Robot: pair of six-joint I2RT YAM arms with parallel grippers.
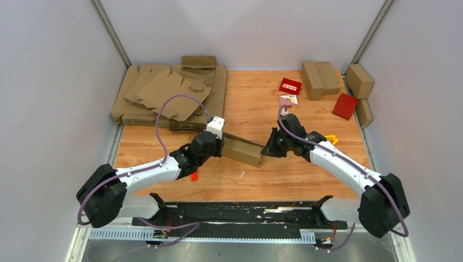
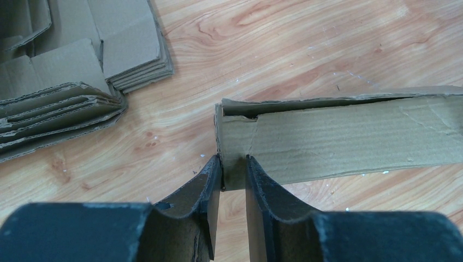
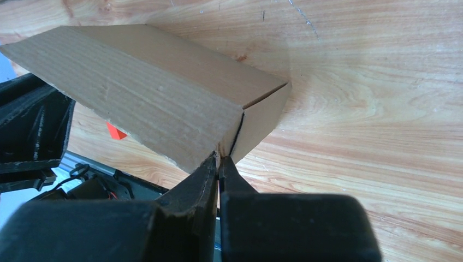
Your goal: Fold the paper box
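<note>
The paper box (image 1: 243, 152) is a brown oblong carton held just above the middle of the table, between my two arms. My left gripper (image 1: 223, 145) clamps its left end; in the left wrist view the fingers (image 2: 210, 180) pinch the lower corner of the paper box (image 2: 338, 142), and my left gripper (image 2: 233, 164) has cardboard filling its narrow gap. My right gripper (image 1: 265, 150) is at the other end. In the right wrist view my right gripper (image 3: 219, 159) is shut, and its tips touch the near lower corner of the paper box (image 3: 153, 93) at the end flap's seam.
A pile of flat cardboard sheets (image 1: 164, 93) lies at the back left, close to the box's left end (image 2: 54, 103). Folded cartons (image 1: 319, 79) and two red boxes (image 1: 345, 106) stand at the back right. A yellow frame (image 1: 331, 139) lies by the right arm. A small red scrap (image 1: 194, 176) lies near the front.
</note>
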